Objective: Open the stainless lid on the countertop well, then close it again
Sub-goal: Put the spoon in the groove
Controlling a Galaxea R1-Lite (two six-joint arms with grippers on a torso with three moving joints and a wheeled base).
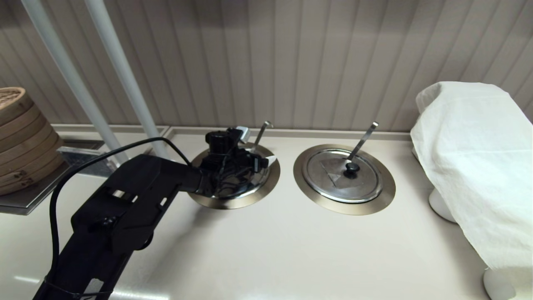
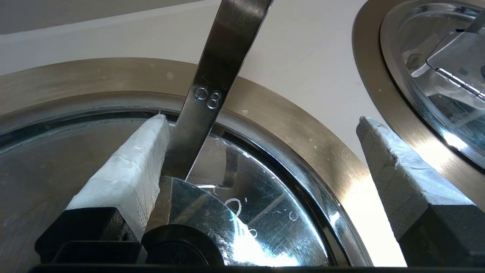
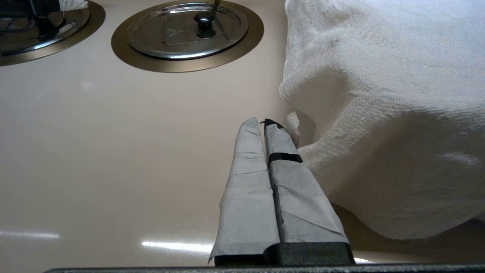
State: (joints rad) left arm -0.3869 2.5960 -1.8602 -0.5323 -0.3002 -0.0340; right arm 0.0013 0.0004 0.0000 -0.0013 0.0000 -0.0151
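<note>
So going left to right: there's a stack of bamboo steamers point(image 1: 18, 137) at the far left edge, not part of this. Next, the left end effector point(image 1: 245, 160) is hovering right over the stainless lid point(image 1: 256, 179), which sits flat in the countertop well point(image 1: 233, 202), the left one of the two rings on the tabletop point(image 1: 270, 250). From the wrist cam its fingers point(image 2: 129, 178) are spread wide apart, one pad right beside the black knob point(image 2: 182, 248) and the ladle handle point(image 2: 216, 87), the other well off to the side over the flange. Nothing's gripped yet.

Looks like the approach-to-grasp step of opening: lid seems fully seated. Next move probably needs the fingers centred on either side of that knob, since right now it's snug against one pad rather than in the middle. Then a squeeze and a lift that doesn't snag the handle in the notch.

Further right is the twin lid point(image 1: 343, 175) with the straight handle, untouched. The white cloth point(image 1: 474, 166) covers something at the far right, and the right end effector point(image 3: 273, 170) is parked beside it, fingers pressed together, holding nothing.
</note>
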